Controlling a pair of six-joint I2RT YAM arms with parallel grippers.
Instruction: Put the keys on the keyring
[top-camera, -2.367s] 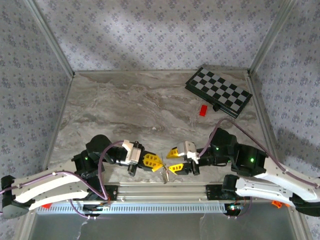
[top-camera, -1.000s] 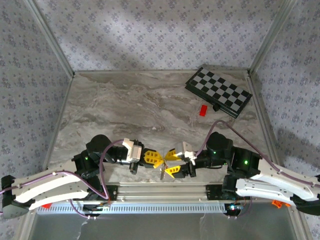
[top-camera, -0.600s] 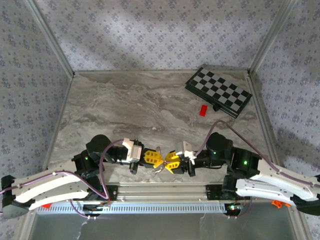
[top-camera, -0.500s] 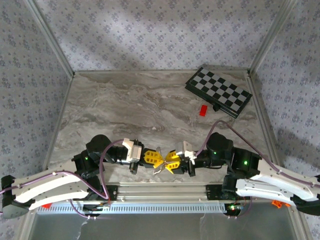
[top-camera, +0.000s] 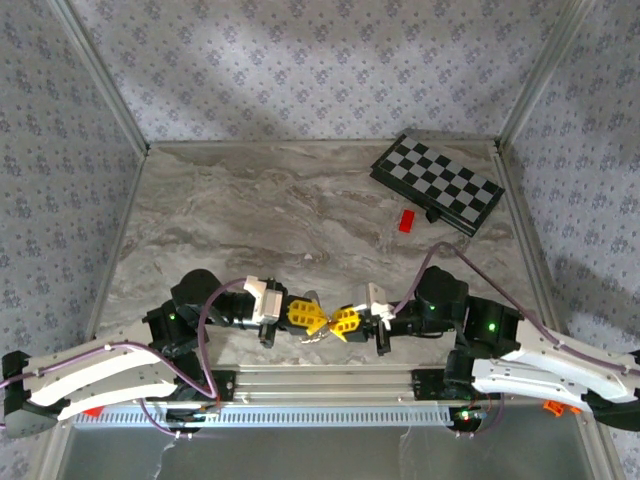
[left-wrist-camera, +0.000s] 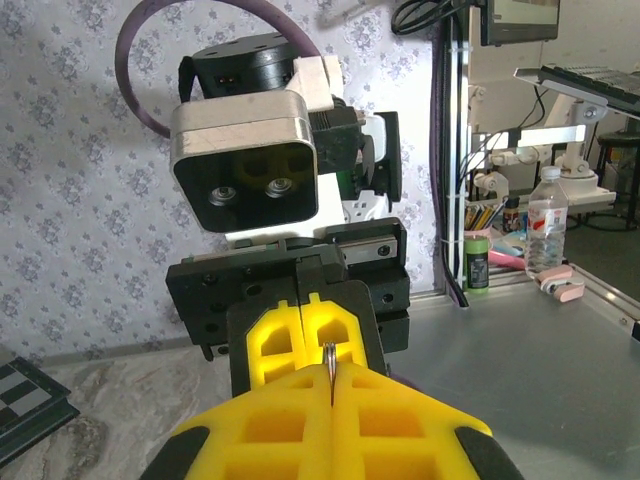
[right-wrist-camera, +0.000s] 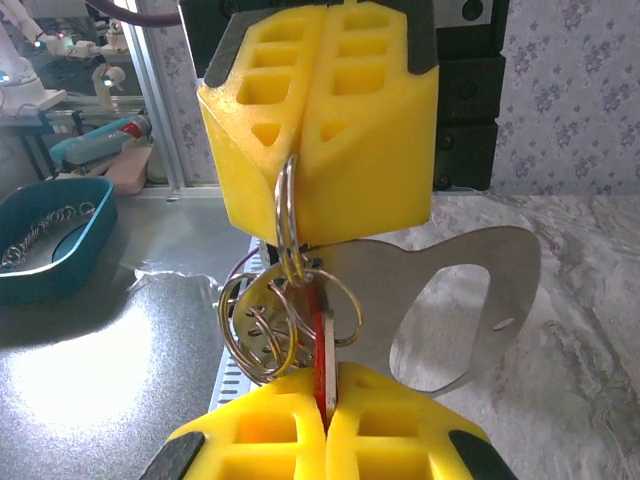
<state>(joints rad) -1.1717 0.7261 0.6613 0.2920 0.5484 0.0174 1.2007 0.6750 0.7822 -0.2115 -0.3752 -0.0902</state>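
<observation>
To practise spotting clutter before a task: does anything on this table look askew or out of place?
Nothing looks spilled or damaged. The chessboard sits at an angle on the table, far right corner, with a small red block loose beside it; neither suits a key task.

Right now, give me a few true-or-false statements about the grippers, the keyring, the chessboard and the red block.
1. The left gripper is shut on the keyring. True.
2. The right gripper is wide open. False: it is shut, with a thin piece, likely a key, between its fingers.
3. The chessboard lies at the far right of the table. True.
4. The red block sits on top of the chessboard. False: it lies on the table beside the board.
5. The two grippers stand far apart. False: they meet almost tip to tip at the near edge.
</observation>
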